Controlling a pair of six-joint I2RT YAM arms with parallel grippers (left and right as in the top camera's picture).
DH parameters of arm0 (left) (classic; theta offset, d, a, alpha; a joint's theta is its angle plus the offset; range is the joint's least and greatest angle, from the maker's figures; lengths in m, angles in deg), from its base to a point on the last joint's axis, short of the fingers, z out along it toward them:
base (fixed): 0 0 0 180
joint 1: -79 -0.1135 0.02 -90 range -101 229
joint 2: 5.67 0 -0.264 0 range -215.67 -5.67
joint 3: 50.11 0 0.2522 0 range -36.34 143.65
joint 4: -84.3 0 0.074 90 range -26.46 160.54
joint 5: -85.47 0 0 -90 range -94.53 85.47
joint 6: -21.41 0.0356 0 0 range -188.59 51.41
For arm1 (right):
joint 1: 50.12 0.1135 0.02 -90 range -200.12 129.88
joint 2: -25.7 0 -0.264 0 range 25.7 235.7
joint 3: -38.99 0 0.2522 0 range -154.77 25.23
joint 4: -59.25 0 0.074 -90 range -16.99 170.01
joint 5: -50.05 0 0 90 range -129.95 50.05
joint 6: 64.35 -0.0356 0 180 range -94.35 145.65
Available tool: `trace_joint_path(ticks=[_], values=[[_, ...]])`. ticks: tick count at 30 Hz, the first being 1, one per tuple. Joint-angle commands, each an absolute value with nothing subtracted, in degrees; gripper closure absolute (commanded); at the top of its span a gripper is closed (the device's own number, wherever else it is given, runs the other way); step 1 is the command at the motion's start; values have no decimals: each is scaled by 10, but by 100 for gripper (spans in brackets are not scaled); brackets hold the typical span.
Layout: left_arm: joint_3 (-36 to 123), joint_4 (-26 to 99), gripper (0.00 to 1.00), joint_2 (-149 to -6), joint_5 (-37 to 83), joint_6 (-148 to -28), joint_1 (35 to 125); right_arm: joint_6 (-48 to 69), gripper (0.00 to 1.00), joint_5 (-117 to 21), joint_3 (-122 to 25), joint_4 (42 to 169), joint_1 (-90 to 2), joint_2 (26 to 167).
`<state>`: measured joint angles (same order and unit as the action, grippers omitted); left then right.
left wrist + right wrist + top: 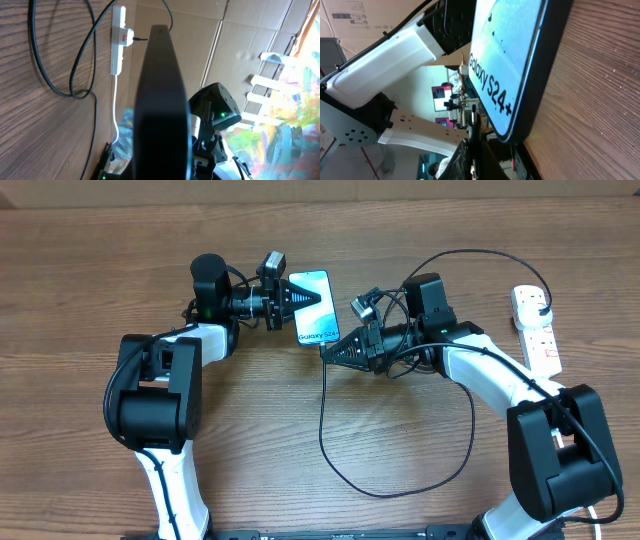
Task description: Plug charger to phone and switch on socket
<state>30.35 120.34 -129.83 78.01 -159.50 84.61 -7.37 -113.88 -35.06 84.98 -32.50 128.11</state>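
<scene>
The phone (316, 308), lit blue-white with "Galaxy S24" text, is held nearly flat above the table by my left gripper (290, 298), which is shut on its left long side. In the left wrist view the phone (161, 100) shows edge-on as a dark slab. My right gripper (332, 352) is shut on the connector end of the thin black charger cable (330, 450), right at the phone's bottom end. The right wrist view shows the phone (510, 55) and the connector (472, 125) just beside its lower edge. The white socket strip (537, 330) lies far right, with the cable's plug (540, 307) in it.
The charger cable loops widely over the table in front of the right arm (470, 430) and arcs behind it (470, 252). The strip (117, 40) and its white cord (115, 110) show in the left wrist view. Cardboard walls stand behind the table.
</scene>
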Motion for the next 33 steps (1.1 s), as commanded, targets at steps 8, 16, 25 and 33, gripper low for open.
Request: trace_joint_path(ticks=[8, 16, 25, 33], values=[[317, 1210, 95, -1301, 796, -1584, 848, -74, 96, -1118, -348, 846, -325, 1288], [317, 1210, 96, -1301, 800, -1584, 848, -74, 96, -1120, -348, 837, -325, 1305], [317, 1210, 96, -1301, 801, -1573, 848, -78, 96, -1157, -348, 806, -325, 1306], [317, 1210, 95, -1301, 793, -1573, 848, -86, 96, -1163, -348, 808, -325, 1306]])
